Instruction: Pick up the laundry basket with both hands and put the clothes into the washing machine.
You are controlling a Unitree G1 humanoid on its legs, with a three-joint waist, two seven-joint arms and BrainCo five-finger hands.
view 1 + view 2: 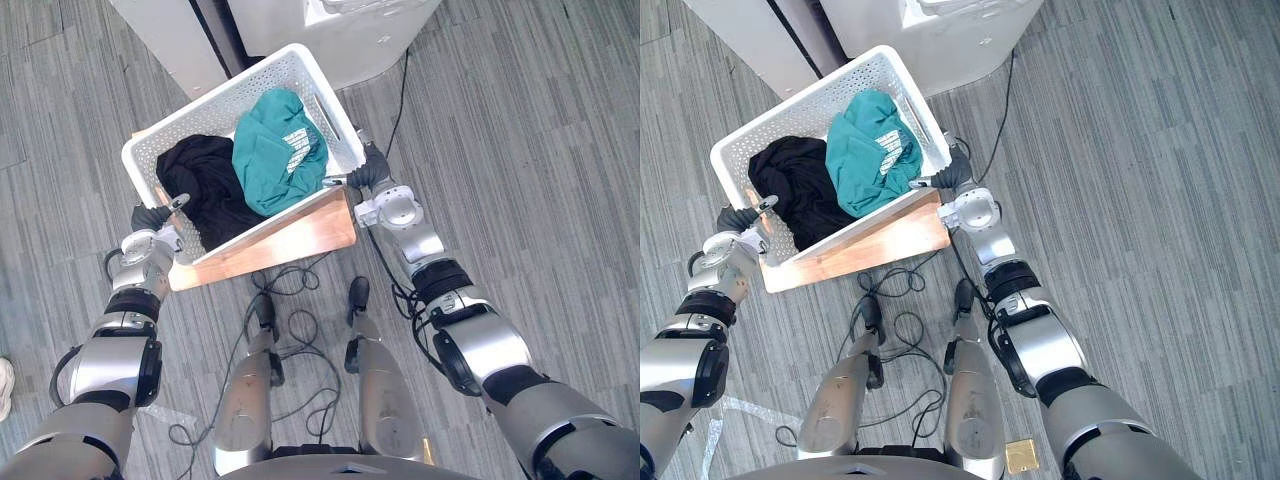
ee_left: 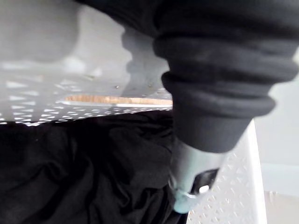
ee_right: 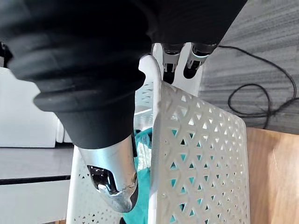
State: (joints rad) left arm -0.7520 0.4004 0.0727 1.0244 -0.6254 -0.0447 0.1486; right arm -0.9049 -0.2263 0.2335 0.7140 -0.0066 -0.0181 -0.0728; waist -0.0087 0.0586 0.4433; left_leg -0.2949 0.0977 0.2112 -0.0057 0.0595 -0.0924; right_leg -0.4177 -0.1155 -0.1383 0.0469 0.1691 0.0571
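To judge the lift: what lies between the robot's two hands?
The laundry basket, holding a black garment and a teal garment, lies between left hand and right hand; the left eye view shows it.

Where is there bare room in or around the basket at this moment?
Bare: a strip of the wooden board along the near side of the basket, and the floor beyond the right hand. Crowded: the black garment and teal garment cover the basket's middle, and the left hand and right hand are at its ends, still open.
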